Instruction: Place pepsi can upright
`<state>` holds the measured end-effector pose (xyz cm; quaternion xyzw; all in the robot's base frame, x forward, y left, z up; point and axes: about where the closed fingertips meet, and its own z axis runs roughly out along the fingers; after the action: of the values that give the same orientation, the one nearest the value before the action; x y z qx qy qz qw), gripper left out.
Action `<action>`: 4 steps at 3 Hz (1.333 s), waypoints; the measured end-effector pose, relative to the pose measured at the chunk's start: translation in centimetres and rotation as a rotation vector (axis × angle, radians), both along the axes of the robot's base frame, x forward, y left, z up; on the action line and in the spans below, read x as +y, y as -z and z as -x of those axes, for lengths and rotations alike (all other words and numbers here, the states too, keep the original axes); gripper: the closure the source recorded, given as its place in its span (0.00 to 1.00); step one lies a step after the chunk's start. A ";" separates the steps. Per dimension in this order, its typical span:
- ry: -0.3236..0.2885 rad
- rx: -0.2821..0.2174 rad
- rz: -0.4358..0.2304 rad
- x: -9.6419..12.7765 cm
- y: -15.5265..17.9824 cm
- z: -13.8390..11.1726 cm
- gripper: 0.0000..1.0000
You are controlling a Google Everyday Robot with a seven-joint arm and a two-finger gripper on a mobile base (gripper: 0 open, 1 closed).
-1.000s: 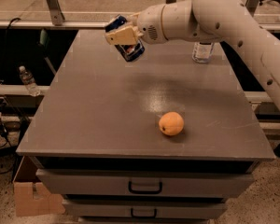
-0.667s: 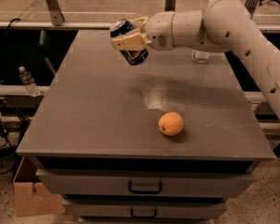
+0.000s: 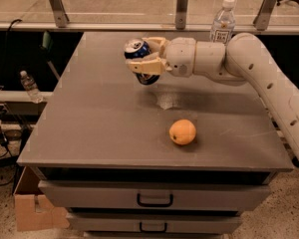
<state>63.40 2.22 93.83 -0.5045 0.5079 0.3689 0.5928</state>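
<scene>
The pepsi can is dark blue with a silver top rim. It is tilted, its top facing up and to the left, and it hangs above the back middle of the grey table. My gripper is shut on the can, one tan finger across its front and one behind it. The white arm reaches in from the right.
An orange lies on the table in front and to the right of the gripper. A clear water bottle with a white cap stands at the back right edge. Another small bottle stands off the table at the left. Drawers sit below the front edge.
The gripper has moved with the can a little to the right and toward the table's middle. The can has turned, so its silver top now shows.
</scene>
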 end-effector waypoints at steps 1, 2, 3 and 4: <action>-0.009 -0.020 -0.060 -0.5 1.0 1.1 1.00; -0.011 -0.022 -0.100 -1.0 1.8 1.8 0.83; -0.002 -0.021 -0.112 -1.7 2.3 2.2 0.59; 0.002 -0.016 -0.110 -2.1 2.5 2.3 0.36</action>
<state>61.08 0.07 91.29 -0.4735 0.4829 0.3916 0.6240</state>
